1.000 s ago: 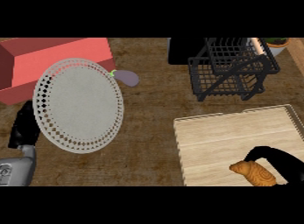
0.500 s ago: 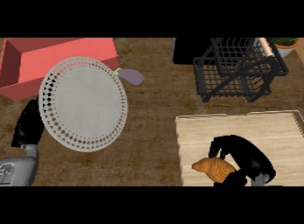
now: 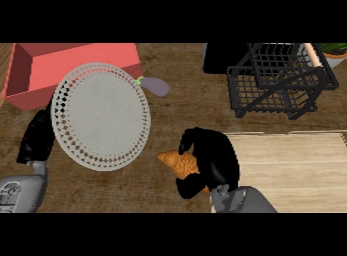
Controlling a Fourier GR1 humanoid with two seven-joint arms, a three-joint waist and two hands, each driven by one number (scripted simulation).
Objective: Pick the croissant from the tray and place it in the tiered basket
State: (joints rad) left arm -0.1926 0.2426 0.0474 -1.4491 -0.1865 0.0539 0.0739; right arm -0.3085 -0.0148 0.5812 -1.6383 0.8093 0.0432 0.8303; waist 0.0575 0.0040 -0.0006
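Wooden counter (image 3: 176, 115) below: the right hand (image 3: 209, 160) has its fingers curled around the croissant (image 3: 179, 163), left of the tray (image 3: 301, 165); it looks light, flaky, best cradled mid-body.

The brown counter (image 3: 183, 115) bears a tray (image 3: 301, 165), tiered basket (image 3: 279, 80), plate (image 3: 101, 116), red bin (image 3: 72, 60) and seemingly an eggplant (image 3: 156, 86).

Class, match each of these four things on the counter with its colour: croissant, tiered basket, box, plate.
Things:
1. croissant
2. tiered basket
3. box
4. plate

Colours:
A. black
B. pale grey
C. golden brown
D. red

Pairs: 1-C, 2-A, 3-D, 4-B
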